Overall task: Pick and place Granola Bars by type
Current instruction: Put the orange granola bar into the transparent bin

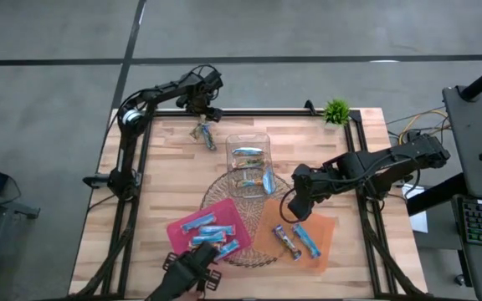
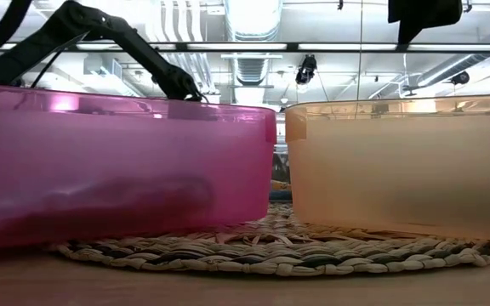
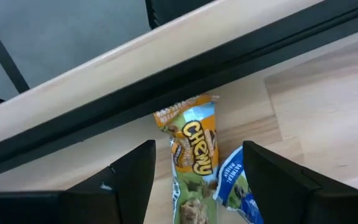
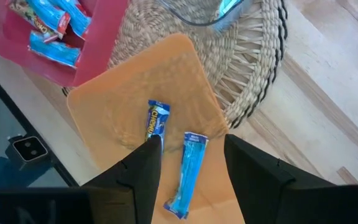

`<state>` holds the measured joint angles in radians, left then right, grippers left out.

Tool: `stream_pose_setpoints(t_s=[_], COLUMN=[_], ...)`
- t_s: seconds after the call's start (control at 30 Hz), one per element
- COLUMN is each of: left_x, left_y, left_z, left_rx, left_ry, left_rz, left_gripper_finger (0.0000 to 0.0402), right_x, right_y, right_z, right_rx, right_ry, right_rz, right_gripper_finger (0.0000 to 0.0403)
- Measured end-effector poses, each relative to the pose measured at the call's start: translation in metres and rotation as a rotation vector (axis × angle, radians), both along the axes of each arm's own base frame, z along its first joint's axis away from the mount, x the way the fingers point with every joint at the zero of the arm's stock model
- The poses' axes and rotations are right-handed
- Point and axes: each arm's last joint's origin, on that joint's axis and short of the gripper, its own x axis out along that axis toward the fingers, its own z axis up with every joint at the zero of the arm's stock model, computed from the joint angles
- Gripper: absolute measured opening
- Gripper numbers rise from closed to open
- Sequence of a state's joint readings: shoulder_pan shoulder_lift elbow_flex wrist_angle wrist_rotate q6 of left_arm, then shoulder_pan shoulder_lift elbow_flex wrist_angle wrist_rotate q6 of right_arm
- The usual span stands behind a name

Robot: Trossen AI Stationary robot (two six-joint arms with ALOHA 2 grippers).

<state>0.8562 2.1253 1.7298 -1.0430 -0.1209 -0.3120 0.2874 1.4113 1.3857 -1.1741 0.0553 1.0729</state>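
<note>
While the right tool [image 4: 188,155] hangs with fingers apart over the orange tray [image 4: 129,87], above a blue bar [image 4: 188,168], the left tool [image 3: 197,174] hovers with fingers apart over two bars [image 3: 194,146] beyond the clear box [image 1: 248,159]. Next it probably descends and closes on one.

1. A smooth grey concrete floor [image 1: 48,92], crossed by thin dark seams, is stretching around a light wooden butcher-block table [image 1: 166,167].
2. A small green potted plant [image 1: 336,110] is sitting at the table's far right corner.
3. A dark desk with a black keyboard [image 1: 481,227] is standing to the right, with yellow and orange cables [image 1: 417,124] trailing beside it.
4. Overhead, white ceiling ducts [image 2: 249,21] and bright strip lights are showing among dark beams.
</note>
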Motion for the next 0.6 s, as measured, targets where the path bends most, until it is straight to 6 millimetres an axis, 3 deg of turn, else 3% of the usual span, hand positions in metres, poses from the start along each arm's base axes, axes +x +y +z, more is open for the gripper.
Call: stream_pose_setpoints(t_s=[0.6], left_x=[0.003], left_y=[0.005], left_z=[-0.017], left_rx=[-0.011], left_ry=[0.019], left_rz=[0.019], left_gripper_finger=[0.0207], right_x=[0.000], right_y=[0.000], right_z=[0.000], right_rx=[-0.002], right_ry=[0.005], right_rz=[0.000], right_gripper_finger=[0.0166])
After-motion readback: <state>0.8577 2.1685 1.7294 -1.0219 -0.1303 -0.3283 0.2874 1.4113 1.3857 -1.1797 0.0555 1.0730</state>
